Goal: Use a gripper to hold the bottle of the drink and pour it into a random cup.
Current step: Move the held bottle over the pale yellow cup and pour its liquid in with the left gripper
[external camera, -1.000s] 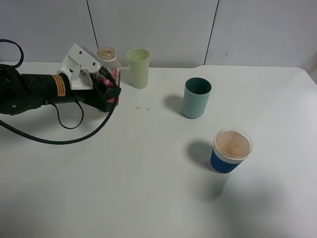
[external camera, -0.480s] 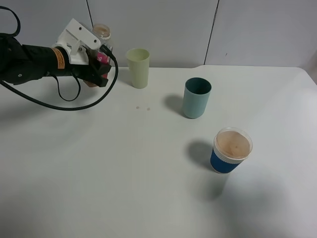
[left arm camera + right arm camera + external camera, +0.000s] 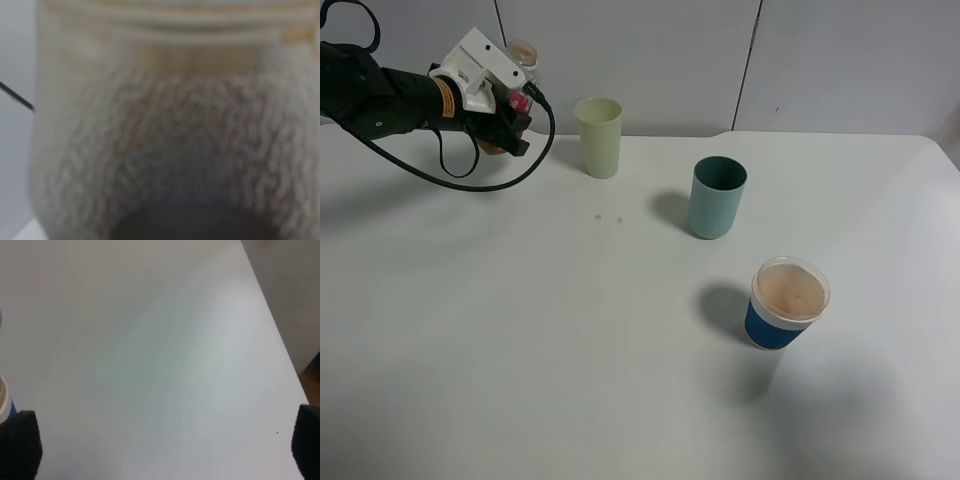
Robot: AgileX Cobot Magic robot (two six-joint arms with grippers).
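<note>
Left gripper (image 3: 510, 122): jaws closed on the bottle of the drink (image 3: 524, 58), which is held mouth-up above the desk (image 3: 620, 350). The cup (image 3: 599, 137) stands ahead of the jaws, apart from them. Right gripper (image 3: 162, 442): jaws spread wide above the desk.

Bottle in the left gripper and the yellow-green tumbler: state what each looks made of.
The bottle is likely clear plastic: the frothy brown drink shows through its wall, and the neck has moulded ridges. The yellow-green tumbler is probably plastic, opaque and matte, with even colour and a thin, plain rim.
</note>
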